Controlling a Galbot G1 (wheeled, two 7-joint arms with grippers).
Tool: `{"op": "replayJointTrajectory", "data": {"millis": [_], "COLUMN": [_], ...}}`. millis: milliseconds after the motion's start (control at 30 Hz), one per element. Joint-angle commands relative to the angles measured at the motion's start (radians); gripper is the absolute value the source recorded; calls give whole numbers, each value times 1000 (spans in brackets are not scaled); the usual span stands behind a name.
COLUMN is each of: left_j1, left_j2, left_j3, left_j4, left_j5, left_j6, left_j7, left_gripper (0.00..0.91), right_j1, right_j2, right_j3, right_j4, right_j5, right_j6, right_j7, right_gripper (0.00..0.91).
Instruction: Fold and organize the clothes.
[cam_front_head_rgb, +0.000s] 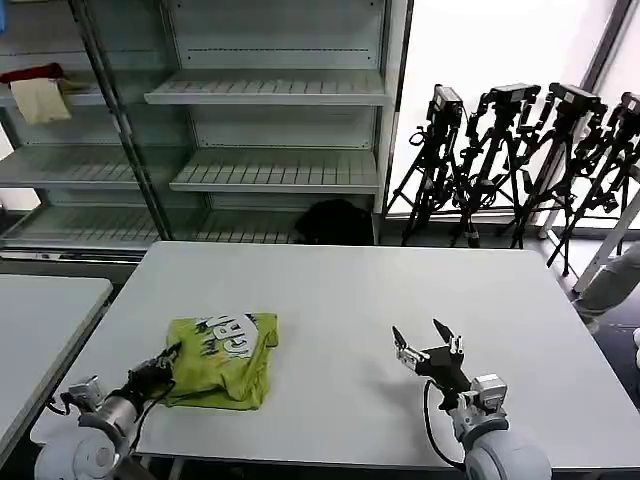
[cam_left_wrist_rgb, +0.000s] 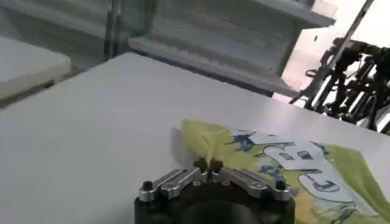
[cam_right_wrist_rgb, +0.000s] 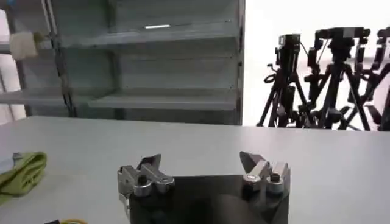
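Lime-green T-shirt (cam_front_head_rgb: 225, 358) lying folded into rough square on grey table (cam_front_head_rgb: 340, 290), toward my left, white lettering facing up. My left gripper (cam_front_head_rgb: 167, 361) sitting low at shirt's near-left corner, fingertips (cam_left_wrist_rgb: 208, 164) pressed together, pinching thin fold of green fabric at its edge. My right gripper (cam_front_head_rgb: 428, 343) hovering over bare tabletop well apart from shirt, on its right, fingers (cam_right_wrist_rgb: 149, 164) spread wide, holding nothing. Shirt's edge (cam_right_wrist_rgb: 23, 173) showing off to side of right gripper.

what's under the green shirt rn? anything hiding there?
Around the folded T-shirt there is bare white table. The left gripper is shut on its near corner. Anything beneath the cloth is covered.
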Motion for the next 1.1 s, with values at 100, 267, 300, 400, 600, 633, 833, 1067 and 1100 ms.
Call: {"op": "replayJointTrajectory", "data": {"millis": [100,267,300,400,600,633,833,1067,1100], "left_j1": [19,18,15,1,-11,5,73,3,-18], "left_j2": [218,336,367,436,524,525,385,90,56], "left_j3": [-240,-323,-330,-339,-329,-319,-98,418,464], "left_j4": [3,53,59,55,-34,-44,-244,-185,-168], "left_j5": [165,206,217,253,389,433,643,964,967], "left_j6": [-103,-122,-122,-121,-108,-109,-81,-65,-61], "left_j7": [103,139,148,166,191,196,180,133,117], "left_gripper": [0,0,0,0,0,0,0,0,10], "right_j1": [4,0,-2,-8,-27,-29,-44,-53,-53], "right_j2": [-1,-3,-4,-6,-13,-14,-20,-18,-19], "right_j3": [6,8,9,18,46,49,69,70,72], "right_j4": [-10,-19,-20,-20,-21,-22,-42,-77,-77], "right_j5": [5,6,7,9,23,26,40,34,33], "right_j6": [7,18,19,23,34,36,58,79,79], "right_j7": [0,0,0,0,0,0,1,6,6], "right_gripper": [907,907,907,907,907,907,907,907,907]}}
